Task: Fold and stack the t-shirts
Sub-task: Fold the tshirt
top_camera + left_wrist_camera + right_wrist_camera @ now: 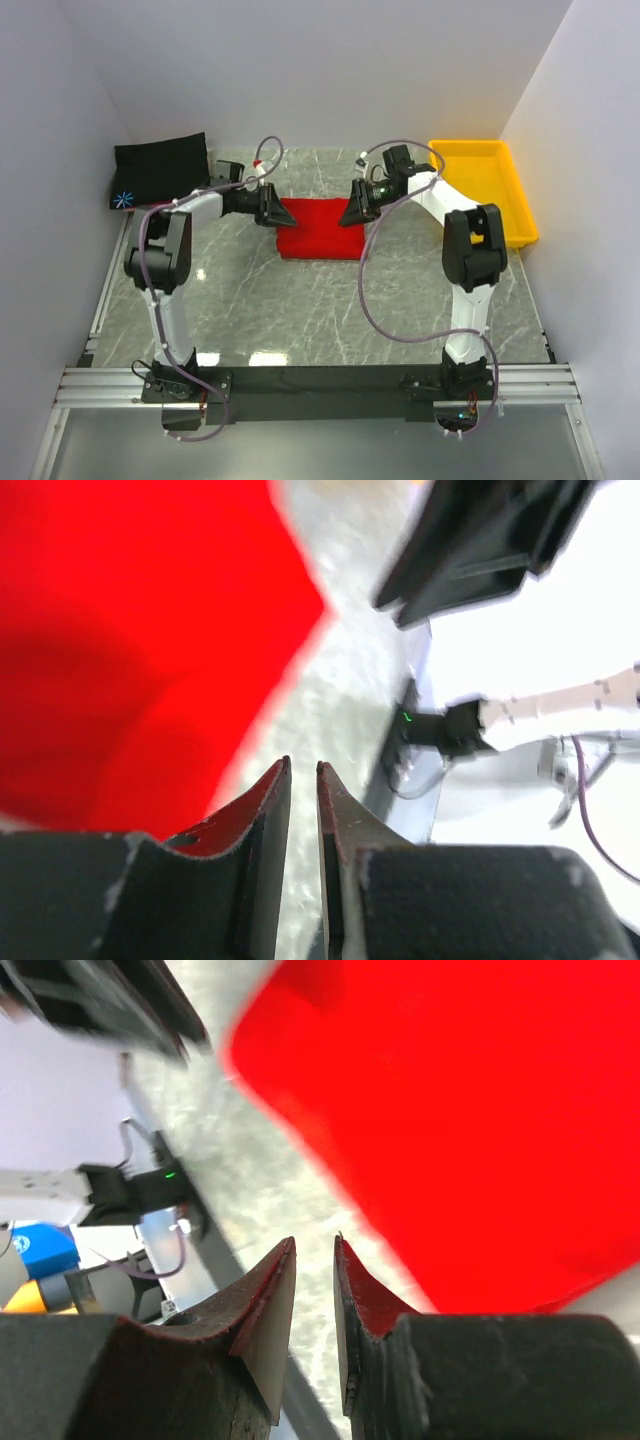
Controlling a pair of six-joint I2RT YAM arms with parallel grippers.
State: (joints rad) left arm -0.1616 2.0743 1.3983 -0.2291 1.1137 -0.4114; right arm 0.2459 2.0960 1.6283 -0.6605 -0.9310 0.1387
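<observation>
1. Two claws, one shirt between them: red t-shirt (pixel 320 235) at mid-counter (pixel 300 310), a compact block, a little longer from 9 to 3 o'clock than from 12 to 6
2. Left claw (pixel 272 207) over the block's left side, about midway, with the cloth toward 3 o'clock from it in the top view and toward 11 o'clock of the tips in its own wrist view; jaws almost together, only a thin slit, bare counter visible through it, nothing gripped
3. Right claw (pixel 353 212) over the right side, about midway, with the cloth toward 9 o'clock from above and toward 1 o'clock of the tips in its wrist view; same narrow slit, nothing pinched
4. Equally near on both sides, so probably a two-armed move: a grip on each far corner, then a fold toward 6 o'clock, across the long axis; contact with the cloth impossible to judge from above
5. Black t-shirt (pixel 160 165) at 10 o'clock from the red one, flat at the far left, starburst mark (pixel 123 198) on its near left corner, well apart from both claws
6. Yellow tray (pixel 495 190) at 2 o'clock from the red shirt, at the far right; nothing visible inside
7. No pink shirt in any view
</observation>
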